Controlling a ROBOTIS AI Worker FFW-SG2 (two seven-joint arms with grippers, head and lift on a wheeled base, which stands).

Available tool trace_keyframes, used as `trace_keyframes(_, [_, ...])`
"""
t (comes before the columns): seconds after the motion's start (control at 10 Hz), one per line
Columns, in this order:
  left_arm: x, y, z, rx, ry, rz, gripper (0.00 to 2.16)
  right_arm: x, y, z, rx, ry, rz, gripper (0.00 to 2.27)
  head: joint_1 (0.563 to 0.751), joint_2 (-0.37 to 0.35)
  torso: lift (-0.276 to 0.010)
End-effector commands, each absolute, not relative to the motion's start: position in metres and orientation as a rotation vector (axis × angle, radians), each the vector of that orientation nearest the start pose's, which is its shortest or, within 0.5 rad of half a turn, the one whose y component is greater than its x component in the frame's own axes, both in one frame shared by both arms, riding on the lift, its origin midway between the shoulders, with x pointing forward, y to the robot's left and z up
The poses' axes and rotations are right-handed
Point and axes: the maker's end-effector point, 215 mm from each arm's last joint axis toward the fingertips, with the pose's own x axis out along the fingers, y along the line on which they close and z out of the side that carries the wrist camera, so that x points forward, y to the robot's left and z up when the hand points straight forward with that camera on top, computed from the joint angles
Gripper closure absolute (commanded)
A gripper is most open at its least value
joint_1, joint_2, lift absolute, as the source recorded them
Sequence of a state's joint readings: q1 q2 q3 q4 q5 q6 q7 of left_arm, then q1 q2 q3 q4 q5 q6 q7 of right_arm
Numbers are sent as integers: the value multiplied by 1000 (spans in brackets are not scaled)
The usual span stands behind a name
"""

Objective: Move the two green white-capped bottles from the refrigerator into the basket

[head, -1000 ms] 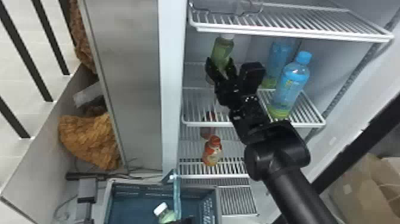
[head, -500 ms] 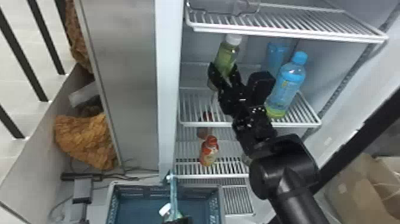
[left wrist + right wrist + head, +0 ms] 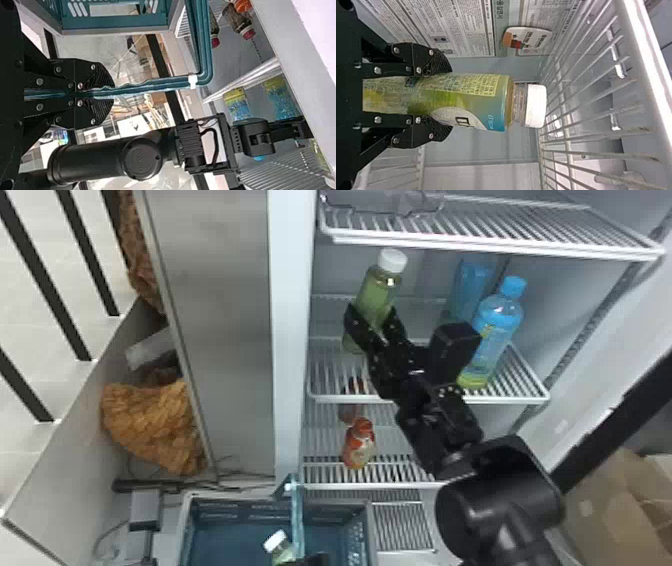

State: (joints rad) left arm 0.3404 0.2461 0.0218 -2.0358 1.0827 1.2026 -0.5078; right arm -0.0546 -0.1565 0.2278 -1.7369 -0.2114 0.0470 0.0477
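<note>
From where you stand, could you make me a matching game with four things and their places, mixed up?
1. Green bottle
2. Basket handle
3. Orange bottle
4. Blue-capped bottle

A. On a lower shelf
B. Gripped by the right gripper
C. Just right of the right gripper
D. Gripped by the left gripper

Pairs: 1-B, 2-D, 3-A, 4-C
</note>
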Motion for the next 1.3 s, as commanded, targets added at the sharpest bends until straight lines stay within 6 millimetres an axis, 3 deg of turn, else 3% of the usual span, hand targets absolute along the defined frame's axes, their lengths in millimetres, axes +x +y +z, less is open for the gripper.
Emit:
trace_keyframes(0.0, [283, 17, -379, -930, 886, -1057, 1202, 579, -132, -249, 75, -108, 296, 889, 695, -133, -4])
trace_keyframes(0.4, [283, 18, -379, -934, 885, -1056, 1200, 527, -147, -238, 126, -81, 289, 889, 695, -168, -4])
trace_keyframes(0.7, [283, 19, -379, -932, 885, -1053, 1200, 490, -144, -229, 157, -44, 326, 889, 695, -182, -4])
trace_keyframes(1.0, [282, 20, -380, -932, 889, -1051, 1200, 456, -129, -237, 181, 31, 377, 889, 695, -178, -4])
trace_keyframes(1.2, [282, 20, -381, -931, 893, -1051, 1200, 431, -136, -245, 171, 94, 378, 889, 695, -173, -4])
